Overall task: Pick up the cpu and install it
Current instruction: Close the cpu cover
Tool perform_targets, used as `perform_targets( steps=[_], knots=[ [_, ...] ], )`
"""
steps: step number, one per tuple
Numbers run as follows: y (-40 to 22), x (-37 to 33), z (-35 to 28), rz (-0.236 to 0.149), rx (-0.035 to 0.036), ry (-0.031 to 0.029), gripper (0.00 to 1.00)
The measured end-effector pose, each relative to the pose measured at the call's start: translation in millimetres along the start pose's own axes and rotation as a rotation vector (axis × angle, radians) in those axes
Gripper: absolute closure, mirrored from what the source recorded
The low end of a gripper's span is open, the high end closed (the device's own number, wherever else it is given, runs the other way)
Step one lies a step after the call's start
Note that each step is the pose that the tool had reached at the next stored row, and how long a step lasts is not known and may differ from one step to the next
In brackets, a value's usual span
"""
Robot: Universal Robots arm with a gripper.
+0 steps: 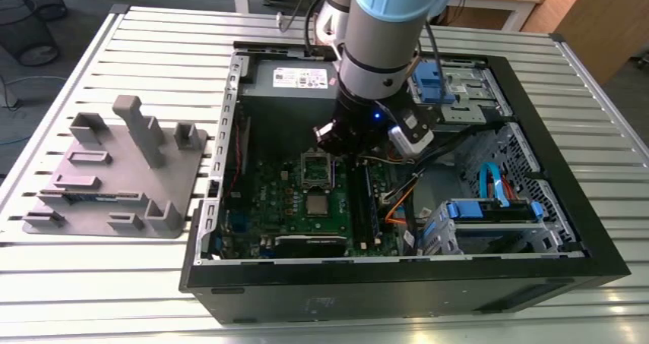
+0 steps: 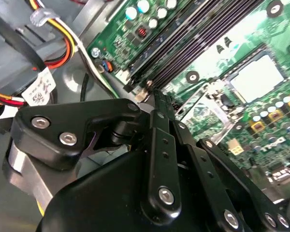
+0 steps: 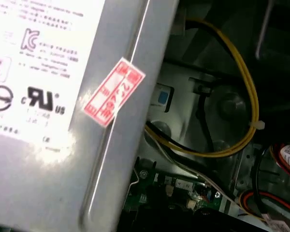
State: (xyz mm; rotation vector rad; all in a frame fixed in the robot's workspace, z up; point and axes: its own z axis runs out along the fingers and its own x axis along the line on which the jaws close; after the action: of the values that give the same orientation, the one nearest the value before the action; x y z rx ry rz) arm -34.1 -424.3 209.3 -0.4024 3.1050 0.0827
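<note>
While the arm reaches down into the open computer case [image 1: 406,279], the gripper [image 1: 340,137] [image 2: 157,99] hangs low over the green motherboard [image 1: 273,186] [image 2: 241,133], close by the silver socket frame [image 1: 318,169] [image 2: 206,103]. Grasp clenched; nothing seen held. The cpu [image 1: 318,204] [image 2: 258,77] lies flat on the board, shiny top up, just beside that frame and apart from the gripper. Grey moulded tray [image 1: 112,184] on the slatted table [image 1: 121,283] at the exterior view's left, right beside the case. First wrist view: grey power supply [image 3: 48,145], yellow cable [image 3: 251,96] alongside.
</note>
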Motion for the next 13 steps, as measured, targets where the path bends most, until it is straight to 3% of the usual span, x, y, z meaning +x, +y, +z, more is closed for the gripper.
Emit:
perform_targets(
  steps=[9,13],
  knots=[
    [1.2,0.6,3.3,-0.001,0.0001,0.0001,0.89],
    [1.5,1.6,3.5,-0.02,-0.0008,0.0006,0.89]
  ],
)
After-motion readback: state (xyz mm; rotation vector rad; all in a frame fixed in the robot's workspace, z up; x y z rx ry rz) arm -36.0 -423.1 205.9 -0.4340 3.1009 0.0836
